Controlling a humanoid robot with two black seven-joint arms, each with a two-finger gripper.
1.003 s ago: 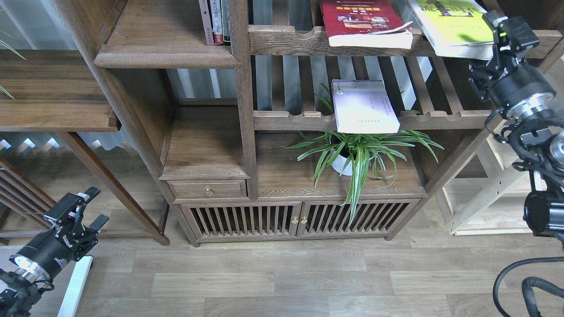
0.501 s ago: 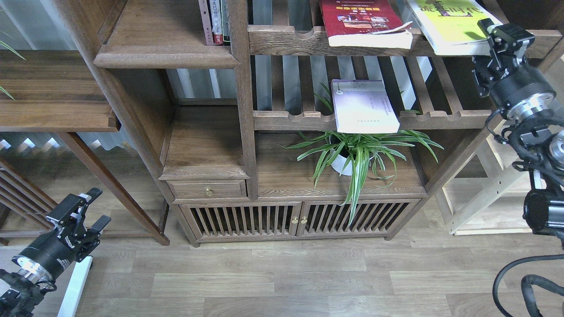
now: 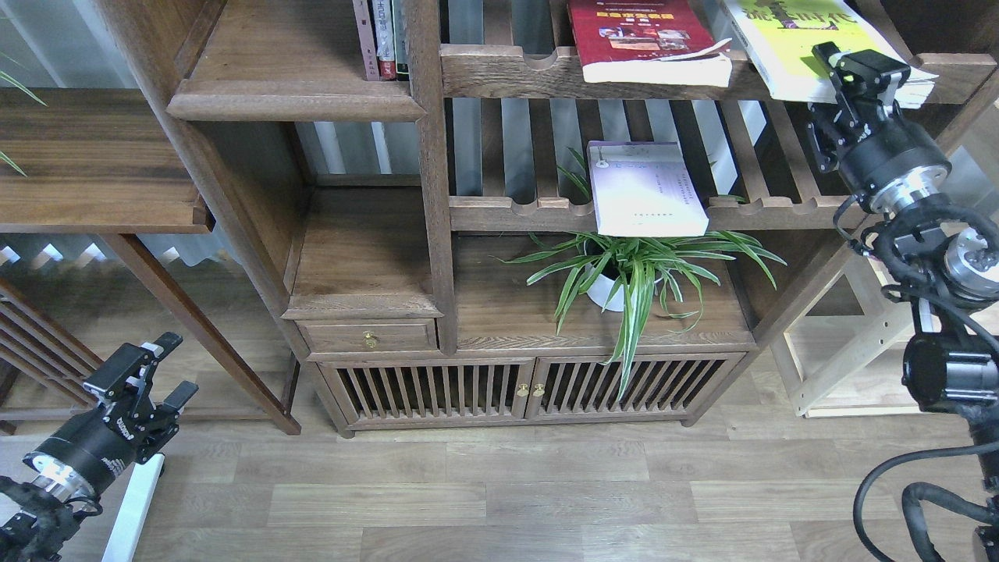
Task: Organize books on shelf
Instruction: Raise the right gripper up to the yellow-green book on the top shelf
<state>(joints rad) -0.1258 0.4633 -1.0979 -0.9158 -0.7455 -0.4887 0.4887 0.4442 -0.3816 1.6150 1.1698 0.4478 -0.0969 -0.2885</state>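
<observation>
Item: my right gripper (image 3: 847, 66), black two-finger type, raised at the near edge of the yellow-green paperback with black characters (image 3: 804, 39); one finger above the cover and one below the overhanging edge, but can't tell whether they have hold of the bk. Bk lies flat on the upper slatted rack (image 3: 507, 72), near edge overhanging the rail. Handling note, my judgement: bk is thin and floppy, so pinch at the overhang w/ one finger above and one below, take a deep bite, lift clear of the notched rail before carrying left, keep it level so pages don't fan. My left gripper (image 3: 152, 375), low at left over the floor, fingers apart, holding nothing. Target: solid dark brown shelf board w/ moulded front edge (image 3: 296, 97), upper left bay, well apart from all three bks. Count: large paperbacks, 3: yellow-green 1; red cover w/ small photos (image 3: 636, 35) 1, same rack; pale lavender-white (image 3: 644, 187) 1, lower slatted rack (image 3: 507, 212). Narrow upright spines (image 3: 380, 39) on target shelf: approx. 3 in view. Potted spider plant (image 3: 632, 269): 1.
</observation>
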